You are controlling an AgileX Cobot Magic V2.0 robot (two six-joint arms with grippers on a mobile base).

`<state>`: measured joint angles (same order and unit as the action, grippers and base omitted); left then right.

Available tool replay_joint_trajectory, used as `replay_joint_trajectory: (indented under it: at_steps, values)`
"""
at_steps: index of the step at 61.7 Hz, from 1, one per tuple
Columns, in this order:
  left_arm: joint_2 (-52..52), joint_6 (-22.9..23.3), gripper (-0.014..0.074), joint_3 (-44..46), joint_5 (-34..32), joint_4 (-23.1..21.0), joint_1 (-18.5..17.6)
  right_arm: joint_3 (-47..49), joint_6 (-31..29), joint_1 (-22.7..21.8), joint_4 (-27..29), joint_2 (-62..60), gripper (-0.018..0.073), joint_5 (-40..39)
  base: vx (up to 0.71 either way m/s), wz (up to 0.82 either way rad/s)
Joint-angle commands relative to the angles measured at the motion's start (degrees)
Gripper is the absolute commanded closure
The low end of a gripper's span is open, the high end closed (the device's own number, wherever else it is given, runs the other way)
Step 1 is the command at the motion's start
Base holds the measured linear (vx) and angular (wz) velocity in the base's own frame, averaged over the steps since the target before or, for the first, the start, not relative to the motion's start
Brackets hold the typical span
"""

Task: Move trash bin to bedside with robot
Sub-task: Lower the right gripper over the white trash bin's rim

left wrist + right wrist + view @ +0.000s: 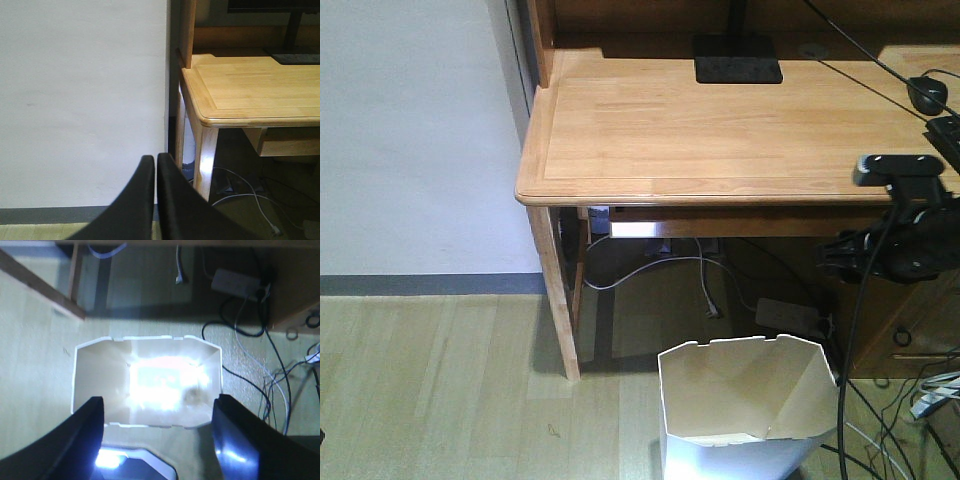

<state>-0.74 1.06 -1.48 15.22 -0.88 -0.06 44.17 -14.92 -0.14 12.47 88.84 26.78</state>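
The worktop (720, 130) was the biggest thing before me, a light wooden surface butted against the white wall (410, 130), and I take every place from it. No bed showed in any view, so the bedside lay somewhere away from the worktop and the whole carry was, by my reckoning, not yet begun. The trash bin (720, 390) stood upright on the floor just in front of the worktop's front edge, towards its right half and clear of its near leg (555, 300), its open mouth facing up and nothing inside it. That upright stance suited me, since the rim was the only part I could pinch from above. My right arm (905, 240) reached out in front of the worktop's right end for that reason, and my right end effector (159, 405) hung over the bin's mouth with its fingers spread wide apart, one towards each side wall, gripping nothing; whether either finger touched the rim I could not tell. My left end effector (155, 157) was held low off the worktop's left corner, facing the wall, its fingers pressed together on nothing, parked out of the way, as I judge it. Loose cables (700, 280) and a power strip (785, 315) lay under the worktop, just behind the bin, a snag risk if I dragged it.
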Motion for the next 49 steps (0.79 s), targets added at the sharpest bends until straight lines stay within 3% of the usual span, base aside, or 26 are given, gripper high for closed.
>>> replay_joint_trajectory:
  at_steps: [1, 20, 35, 49]
  values:
    - [-0.8, 0.3, 0.0603, -1.1, -4.0, -0.2, -0.1, 3.2, -2.8, -2.0, 1.5, 4.2, 0.0104, -1.3, 0.00, 0.00]
    - [-0.8, 0.3, 0.0603, -1.1, -4.0, -0.2, -0.1, 4.7, -13.9, -9.9, 4.4, 19.2, 0.0104, -5.7, 0.00, 0.00]
    - [-0.8, 0.3, 0.0603, -1.1, -4.0, -0.2, -0.1, 10.9, -15.3, -13.0, 4.2, 33.3, 0.0095, -9.6, 0.00, 0.00]
    - [-0.8, 0.3, 0.0603, -1.1, -4.0, -0.2, -0.1, 18.6, -18.1, -13.0, 4.4, 45.3, 0.0060, -9.5, 0.00, 0.00]
